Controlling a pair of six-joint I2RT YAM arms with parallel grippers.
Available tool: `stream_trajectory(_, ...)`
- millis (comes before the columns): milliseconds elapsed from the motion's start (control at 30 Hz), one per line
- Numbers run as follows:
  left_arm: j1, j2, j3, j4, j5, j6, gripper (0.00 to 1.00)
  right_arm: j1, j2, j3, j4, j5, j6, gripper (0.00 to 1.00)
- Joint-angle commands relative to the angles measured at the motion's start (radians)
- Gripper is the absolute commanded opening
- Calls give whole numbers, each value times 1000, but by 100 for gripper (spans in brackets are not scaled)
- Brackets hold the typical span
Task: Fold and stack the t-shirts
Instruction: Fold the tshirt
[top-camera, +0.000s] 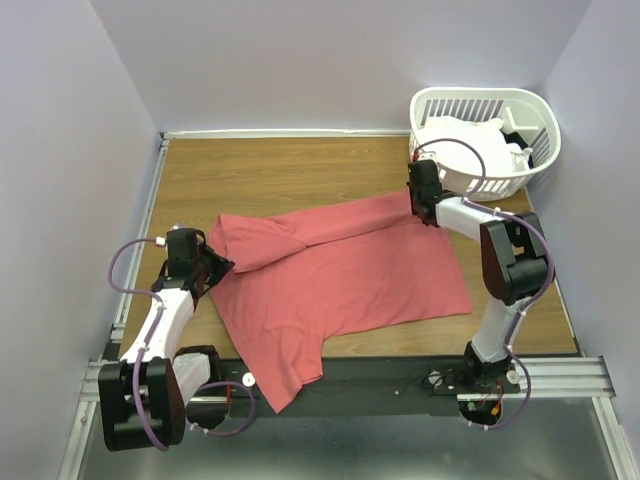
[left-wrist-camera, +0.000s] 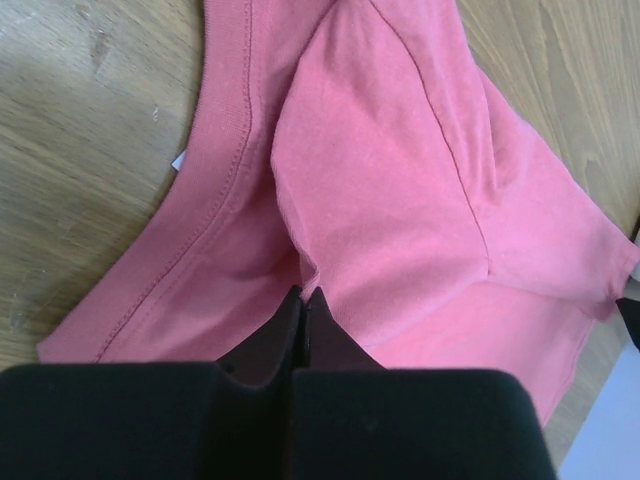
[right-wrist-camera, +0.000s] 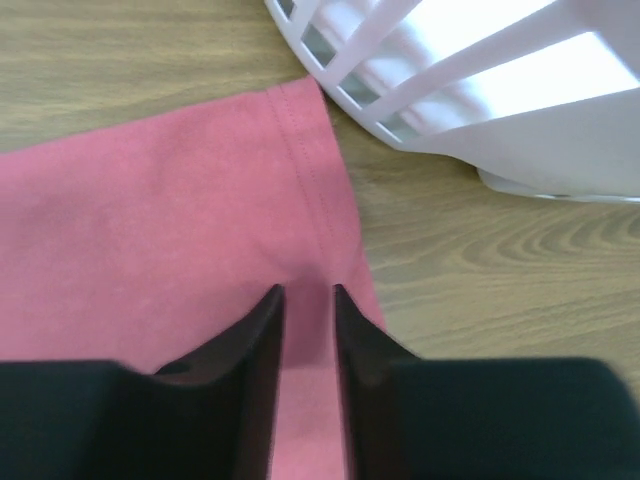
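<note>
**A:** From above, how far along is it?

**B:** Early. The coral-red t-shirt (top-camera: 340, 280) lies spread across the middle of the table (top-camera: 280, 170), with its near corner hanging over the near edge. One flap at its far left is turned over, but there is no finished fold and no stack. The white t-shirts (top-camera: 465, 150) are in the laundry basket (top-camera: 545, 140), far right. I cannot count them.

**A:** The left wrist view?

**B:** The left gripper (left-wrist-camera: 303, 298) is closed, pinching a raised ridge of the red shirt beside the collar. Its own fingers hide how much cloth it holds.

**A:** And the right wrist?

**B:** The right gripper (right-wrist-camera: 308, 295) has its jaws parted over the hem corner, just beside the basket. The cloth seems to lie loose between them, though contact is hard to judge.
</note>
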Motion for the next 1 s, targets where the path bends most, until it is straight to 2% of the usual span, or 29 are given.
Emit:
stream_trajectory(0, 1, -11, 12, -4, 41, -6, 0, -4, -131, -10, -54, -164, 89, 40)
stream_trajectory(67, 0, -1, 21, 13, 40, 2, 0, 7, -187, -36, -55, -306, 113, 46)
stream_trajectory(167, 0, 32, 50, 33, 38, 17, 0, 38, -270, -70, -48, -457, 134, 46)
stream_trajectory(200, 0, 41, 60, 41, 37, 28, 0, 86, -282, -72, -48, -547, 127, 46)
stream_trajectory(400, 0, 169, 158, 84, 5, 91, 0, 341, -229, -8, -50, -685, 41, 44)
stream_trajectory(567, 0, 314, 253, 125, 9, 143, 0, 491, -107, 81, -33, -768, 41, 35)
stream_trajectory(800, 0, 489, 342, 148, 24, 198, 0, 599, 95, 227, -16, -739, -7, 35)
stream_trajectory(967, -2, 532, 383, 151, 8, 217, 0, 622, 192, 319, -16, -709, -27, 37)
